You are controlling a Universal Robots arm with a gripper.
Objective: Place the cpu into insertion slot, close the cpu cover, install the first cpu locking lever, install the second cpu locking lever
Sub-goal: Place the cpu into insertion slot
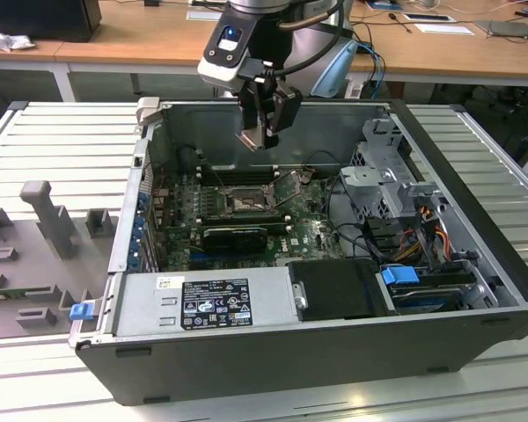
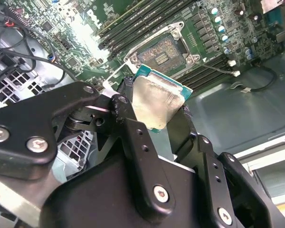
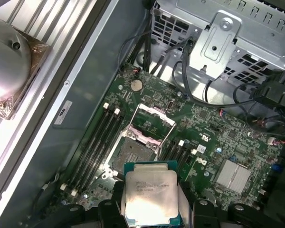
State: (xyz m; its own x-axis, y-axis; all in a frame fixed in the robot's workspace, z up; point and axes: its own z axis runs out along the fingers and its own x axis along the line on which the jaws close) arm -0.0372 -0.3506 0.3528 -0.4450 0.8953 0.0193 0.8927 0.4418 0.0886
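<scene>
End effector (image 1: pixel 262 134) tight on the cpu (image 3: pixel 151 192) — both aloft above the open insertion slot (image 2: pixel 162 52)

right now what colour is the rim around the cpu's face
Teal green on the cpu, clearest in the second wrist view.

Black, silver-screwed pincer (image 2: pixel 156 111), blue-lit wrist (image 1: pixel 225 51)
</scene>
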